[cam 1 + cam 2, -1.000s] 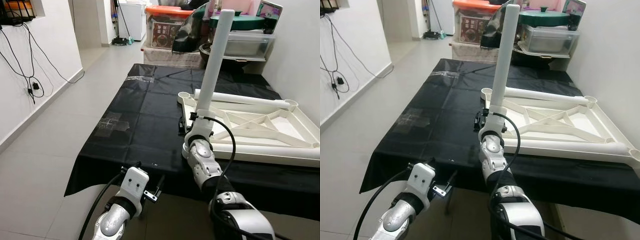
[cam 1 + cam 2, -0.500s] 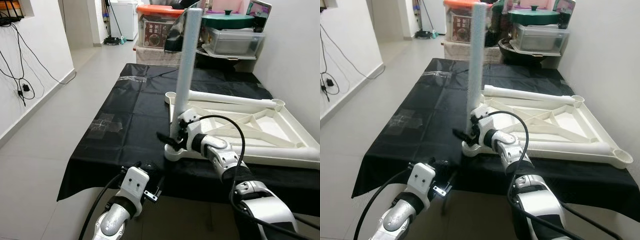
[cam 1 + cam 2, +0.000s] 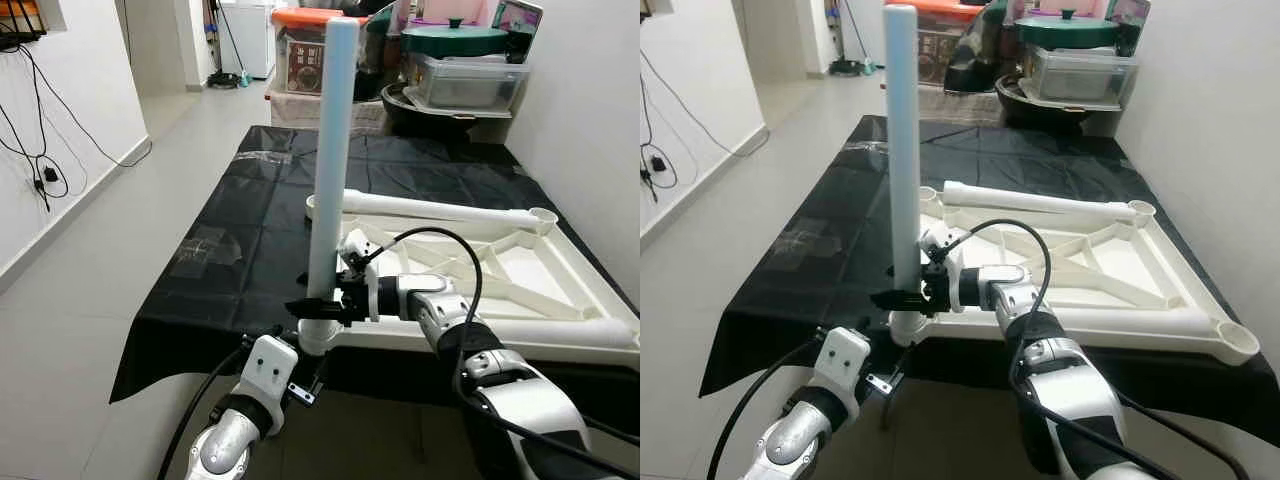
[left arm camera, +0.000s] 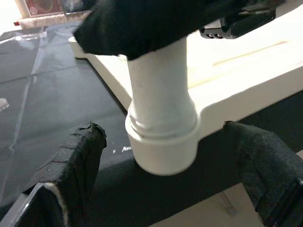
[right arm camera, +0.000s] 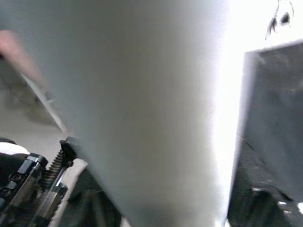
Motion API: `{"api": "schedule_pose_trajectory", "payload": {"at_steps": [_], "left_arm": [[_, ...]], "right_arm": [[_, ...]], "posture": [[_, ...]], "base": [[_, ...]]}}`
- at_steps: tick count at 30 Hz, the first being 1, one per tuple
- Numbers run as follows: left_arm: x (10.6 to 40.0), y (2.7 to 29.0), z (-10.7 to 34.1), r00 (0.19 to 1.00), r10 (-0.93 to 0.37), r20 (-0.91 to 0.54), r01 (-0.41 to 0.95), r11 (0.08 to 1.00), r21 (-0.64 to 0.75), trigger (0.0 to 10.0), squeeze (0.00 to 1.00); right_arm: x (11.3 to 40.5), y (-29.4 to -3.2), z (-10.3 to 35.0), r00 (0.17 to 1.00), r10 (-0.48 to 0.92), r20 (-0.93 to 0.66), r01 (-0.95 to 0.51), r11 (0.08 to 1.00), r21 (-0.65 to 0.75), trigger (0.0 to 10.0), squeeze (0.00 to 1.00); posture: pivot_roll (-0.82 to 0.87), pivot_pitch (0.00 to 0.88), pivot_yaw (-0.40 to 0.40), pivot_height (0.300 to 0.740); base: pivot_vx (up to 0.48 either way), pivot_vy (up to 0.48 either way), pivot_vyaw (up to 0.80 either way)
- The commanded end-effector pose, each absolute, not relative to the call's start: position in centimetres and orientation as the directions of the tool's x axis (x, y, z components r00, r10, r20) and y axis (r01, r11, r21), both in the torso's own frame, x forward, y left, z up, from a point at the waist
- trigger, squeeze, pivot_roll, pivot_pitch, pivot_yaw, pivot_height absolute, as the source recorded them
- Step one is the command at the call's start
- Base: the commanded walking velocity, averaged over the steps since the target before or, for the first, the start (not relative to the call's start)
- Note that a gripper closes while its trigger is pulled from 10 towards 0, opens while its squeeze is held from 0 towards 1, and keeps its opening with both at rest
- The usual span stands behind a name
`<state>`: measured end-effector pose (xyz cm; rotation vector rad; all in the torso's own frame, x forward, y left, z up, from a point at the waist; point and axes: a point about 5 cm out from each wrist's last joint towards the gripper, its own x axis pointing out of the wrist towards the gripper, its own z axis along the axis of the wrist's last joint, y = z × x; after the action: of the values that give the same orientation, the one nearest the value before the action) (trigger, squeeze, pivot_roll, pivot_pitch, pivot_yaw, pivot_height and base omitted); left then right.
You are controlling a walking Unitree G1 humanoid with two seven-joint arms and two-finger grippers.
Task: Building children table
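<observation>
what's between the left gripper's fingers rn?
In the left wrist view the corner socket of the table top, with the leg standing in it, sits between the open left gripper fingers, untouched.

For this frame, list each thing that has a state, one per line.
Table leg: upright, seated in the near corner socket.
Table top: upside down on the black cloth.
Right gripper: shut on the table leg.
Left gripper: open, below the socket.
Far leg: lying flat.

Blurred pale table leg (image 5: pixel 142 109) close up, perhaps tool finger (image 5: pixel 272 132) beside
</observation>
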<state>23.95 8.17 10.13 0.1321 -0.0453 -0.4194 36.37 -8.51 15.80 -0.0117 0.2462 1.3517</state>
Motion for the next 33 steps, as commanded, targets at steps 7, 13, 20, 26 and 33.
{"api": "schedule_pose_trajectory", "payload": {"at_steps": [7, 13, 20, 26, 33], "left_arm": [[23.8, 8.1, 10.0, 0.910, -0.414, 0.003, 0.410, 0.903, 0.126, 10.0, 0.00], [23.9, 8.1, 10.0, 0.911, -0.413, 0.004, 0.409, 0.904, 0.126, 10.0, 0.00], [24.1, 8.1, 10.0, 0.909, -0.417, 0.002, 0.413, 0.902, 0.125, 10.0, 0.00], [24.2, 8.1, 10.0, 0.907, -0.422, 0.001, 0.418, 0.899, 0.127, 10.0, 0.00], [24.3, 8.1, 10.0, 0.907, -0.420, 0.003, 0.416, 0.900, 0.131, 10.0, 0.00]], "right_arm": [[37.2, -7.2, 16.3, 0.343, 0.932, -0.116, -0.927, 0.356, 0.120, 0.0, 0.00], [39.2, -9.3, 15.9, 0.775, 0.625, -0.096, -0.610, 0.779, 0.146, 0.0, 0.00], [39.7, -14.2, 14.4, 0.985, -0.054, -0.164, 0.076, 0.988, 0.132, 0.0, 0.00], [38.4, -14.7, 13.5, 0.935, -0.321, -0.148, 0.341, 0.930, 0.137, 0.0, 0.00], [38.3, -10.6, 14.3, 0.977, -0.194, -0.090, 0.210, 0.952, 0.223, 10.0, 1.00]], "posture": [[0.09, 0.000, -0.085, 0.740], [0.08, 0.000, -0.081, 0.740], [0.07, 0.000, -0.071, 0.740], [0.07, 0.000, -0.072, 0.740], [0.07, 0.000, -0.071, 0.740]], "base": [[0.000, 0.000, 0.00], [0.000, 0.000, 0.00], [0.000, 0.000, 0.00], [0.000, 0.000, 0.00], [0.000, 0.000, 0.00]]}}
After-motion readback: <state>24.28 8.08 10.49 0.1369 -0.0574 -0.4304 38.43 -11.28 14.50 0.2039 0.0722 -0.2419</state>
